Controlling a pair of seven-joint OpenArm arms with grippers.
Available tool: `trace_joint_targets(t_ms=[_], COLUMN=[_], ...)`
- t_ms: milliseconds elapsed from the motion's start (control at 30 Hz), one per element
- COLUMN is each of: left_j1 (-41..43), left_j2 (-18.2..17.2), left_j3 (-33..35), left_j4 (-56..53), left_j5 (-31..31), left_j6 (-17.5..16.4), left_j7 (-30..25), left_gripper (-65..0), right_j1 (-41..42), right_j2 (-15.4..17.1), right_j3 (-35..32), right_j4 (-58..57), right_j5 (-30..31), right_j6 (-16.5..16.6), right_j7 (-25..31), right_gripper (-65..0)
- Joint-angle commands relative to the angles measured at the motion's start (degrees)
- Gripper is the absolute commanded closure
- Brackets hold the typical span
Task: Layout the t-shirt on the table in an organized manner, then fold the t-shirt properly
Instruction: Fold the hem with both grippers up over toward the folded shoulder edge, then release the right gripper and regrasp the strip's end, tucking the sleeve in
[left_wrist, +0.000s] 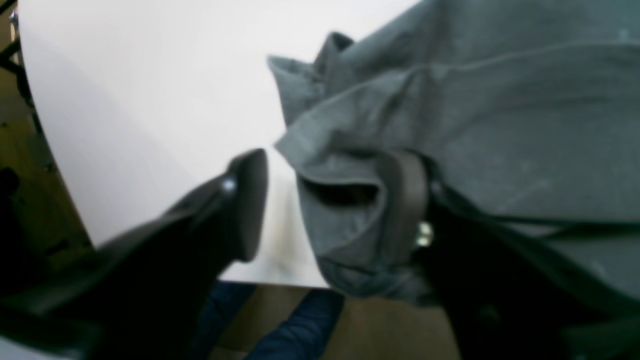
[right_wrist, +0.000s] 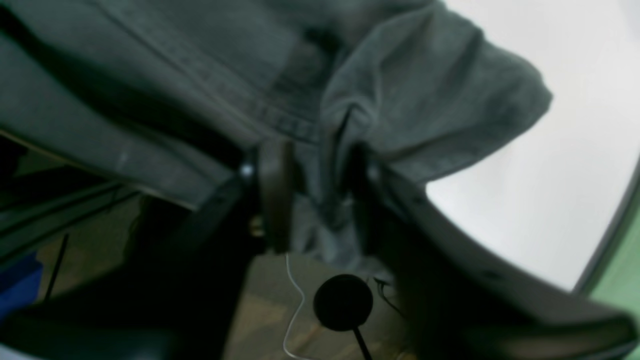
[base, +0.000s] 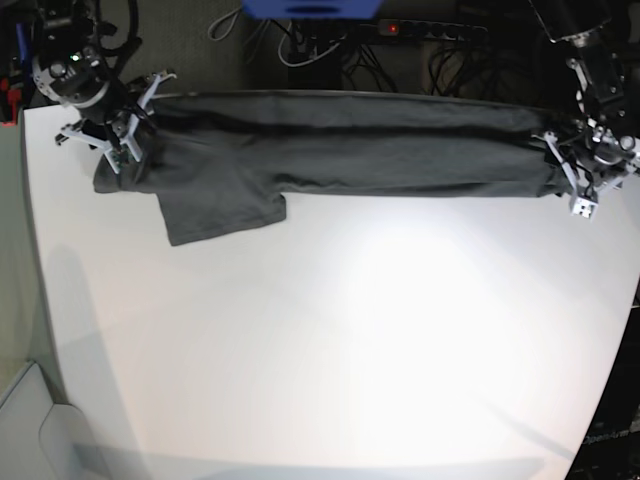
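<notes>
The dark grey t-shirt lies stretched in a long band along the far edge of the white table, with one sleeve flap hanging toward me at the left. My right gripper is letting go of its left end. In the right wrist view the fingers are slightly apart around a bunched fold of the shirt. My left gripper is at the shirt's right end. In the left wrist view its jaws stand wide apart. The shirt's hem drapes over one finger, and the other finger is clear of the cloth.
The far table edge runs just behind the shirt, with a power strip and cables on the floor beyond. The table's right edge curves away near my left gripper. A black round object and a white wire lie on the floor below my right gripper.
</notes>
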Motion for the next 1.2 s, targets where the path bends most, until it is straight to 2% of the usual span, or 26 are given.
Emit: trace_joint_targets(t_ms=[0, 100, 200, 500, 567, 733, 833, 933, 1000, 1100, 1167], left_j1=[-0.10, 0.08, 0.08, 0.08, 0.08, 0.17, 0.17, 0.17, 0.17, 0.17, 0.17], left_j2=[-0.88, -0.88, -0.88, -0.88, -0.88, -0.88, -0.88, -0.88, -0.88, -0.88, -0.88], left_j3=[-0.27, -0.36, -0.45, -0.45, -0.45, -0.45, -0.45, -0.45, -0.45, -0.45, -0.36], left_j4=[1.09, 0.92, 1.09, 1.45, 1.45, 1.53, 1.53, 1.53, 1.53, 1.53, 1.53], left_j5=[-0.28, -0.28, -0.28, -0.28, -0.28, -0.28, -0.28, -0.28, -0.28, -0.28, -0.19], left_j6=[0.04, 0.04, 0.04, 0.04, 0.04, 0.04, 0.04, 0.04, 0.04, 0.04, 0.04], left_j7=[-0.18, -0.18, -0.18, -0.18, -0.09, -0.18, -0.18, -0.18, -0.18, -0.18, 0.08], left_gripper=[-36.7, -36.8, -36.9, -37.2, -39.8, -52.0, -52.1, -52.1, -52.1, -52.1, -52.1], right_j1=[-0.28, -0.37, -0.37, 3.15, 4.55, 11.59, 15.54, 20.11, 23.89, 28.99, 31.81], right_j2=[0.50, 0.50, 0.50, -1.34, -1.96, -1.96, -2.05, -3.10, -4.33, -6.18, -7.14], right_j3=[0.41, 0.41, 0.94, 11.57, 13.07, 13.51, 12.89, 10.17, 8.76, 5.24, 2.17], right_j4=[0.86, 0.95, 1.12, 1.12, 1.21, 1.30, 1.30, 1.39, 1.30, 0.07, -1.87], right_j5=[0.04, 0.04, 0.04, 0.39, 0.39, 0.39, 0.48, 0.22, 0.13, 0.13, 0.13], right_j6=[0.07, 0.07, 0.07, 0.16, 0.16, 0.16, 0.68, 6.93, 9.56, 10.18, 10.18], right_j7=[0.94, 0.94, 0.94, 0.68, -1.52, -9.08, -14.09, -18.31, -22.44, -27.10, -28.15], right_gripper=[-26.0, -34.5, -39.8, -41.0, -41.0, -41.0, -41.0, -41.0, -41.0, -41.0, -41.0])
